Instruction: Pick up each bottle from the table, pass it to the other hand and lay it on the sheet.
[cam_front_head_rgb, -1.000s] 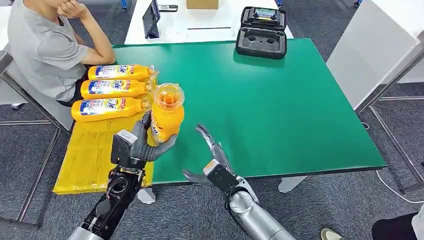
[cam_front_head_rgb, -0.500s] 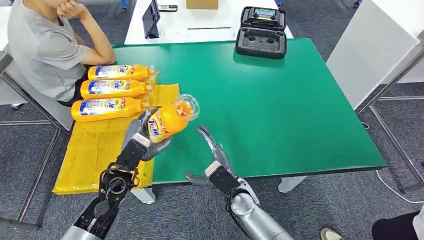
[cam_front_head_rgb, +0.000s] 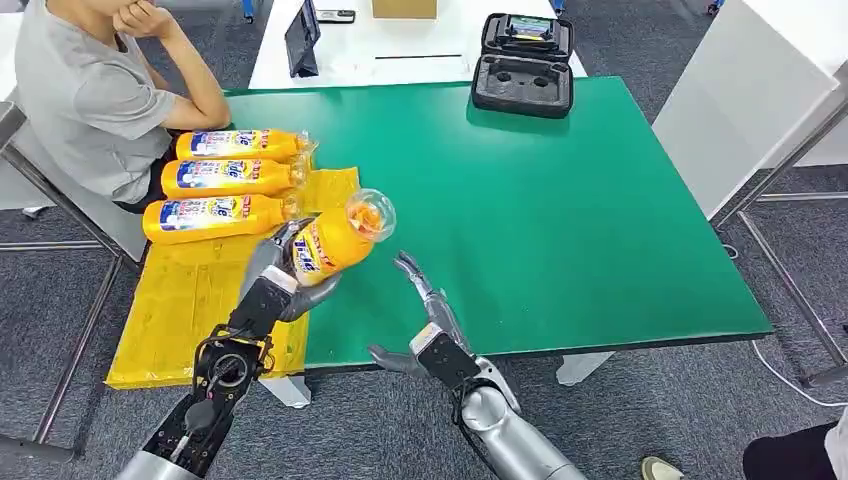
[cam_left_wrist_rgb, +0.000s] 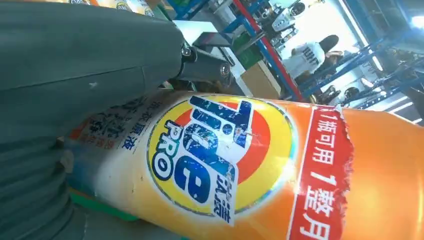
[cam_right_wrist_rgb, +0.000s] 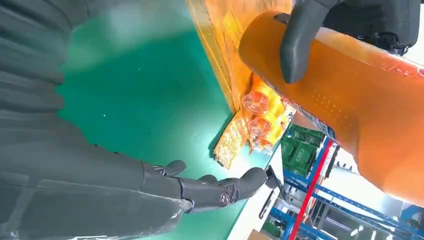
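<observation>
– What is nearest?

– The right hand (cam_front_head_rgb: 425, 318), at the near edge of the green table (cam_front_head_rgb: 560, 210); its fingers are spread apart and hold nothing; it sits just right of the left hand (cam_front_head_rgb: 275, 285).

– And the left hand?

– It grips an orange bottle (cam_front_head_rgb: 335, 240) around the lower body; the bottle is lifted and tilted, its clear cap pointing up and to the right, over the right edge of the yellow sheet (cam_front_head_rgb: 190, 300); in the left wrist view the bottle's round blue, yellow and red label (cam_left_wrist_rgb: 220, 155) faces the camera; in the right wrist view a dark finger (cam_right_wrist_rgb: 300, 40) curls over the orange body.

– Farther on?

– Three more bottles (cam_front_head_rgb: 228, 180) lie on their sides on the far part of the sheet, side by side, caps pointing right; a person in a grey shirt (cam_front_head_rgb: 85, 100) sits just left of them, beside the table's far left corner.

– And at the back?

– An open black case (cam_front_head_rgb: 523, 62) rests on the far edge of the table; behind it stands a white table (cam_front_head_rgb: 400, 45) with a dark tablet (cam_front_head_rgb: 302, 38) propped upright.
</observation>
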